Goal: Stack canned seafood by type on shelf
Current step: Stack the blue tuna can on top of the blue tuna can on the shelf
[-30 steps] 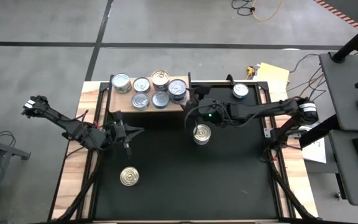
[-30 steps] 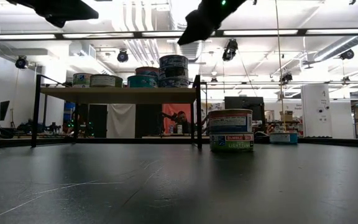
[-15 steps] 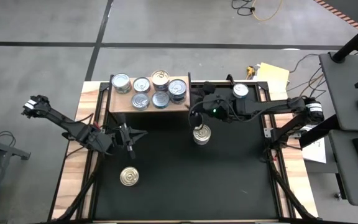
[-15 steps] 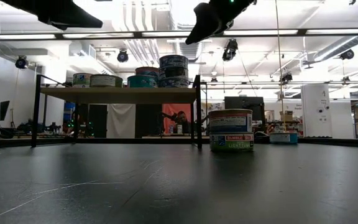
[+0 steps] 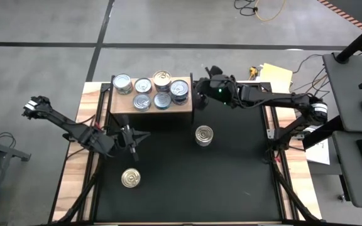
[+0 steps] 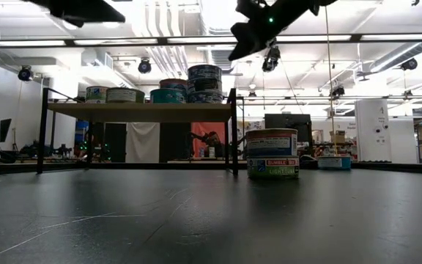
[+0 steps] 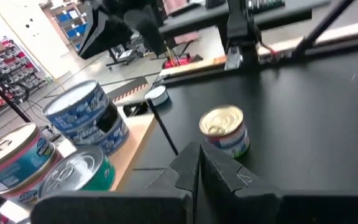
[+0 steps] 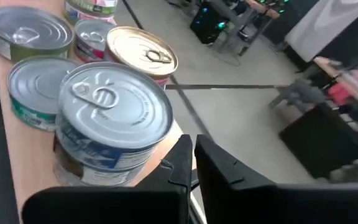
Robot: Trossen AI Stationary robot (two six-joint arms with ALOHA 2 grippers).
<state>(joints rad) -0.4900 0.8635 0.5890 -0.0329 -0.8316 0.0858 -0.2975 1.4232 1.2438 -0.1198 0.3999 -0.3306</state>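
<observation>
Several cans of the canned seafood (image 5: 153, 91) stand on the light wooden shelf (image 5: 181, 107) at the table's far edge, some in stacks of two (image 6: 204, 83). A gold-topped can (image 5: 203, 135) stands on the black table in front of the shelf's right end. Another gold-topped can (image 5: 130, 178) stands near the front left. My right gripper (image 5: 201, 88) hovers shut, high up beside the shelf's right end, next to a silver-topped blue can (image 8: 114, 118), and touches nothing. My left gripper (image 5: 132, 139) hangs shut over the table's left part, holding nothing.
The shelf's black legs (image 6: 233, 132) stand on the table at its ends. Black table (image 5: 187, 182) lies bare between the two loose cans and toward the near right. A desk (image 5: 357, 75) with cables stands beside the table on the right.
My right gripper has drawn back from above the gold-topped can in the table's middle toward the far edge, up beside the shelf's right end. It has rolled and shut with nothing in it. That can stands where it was.
</observation>
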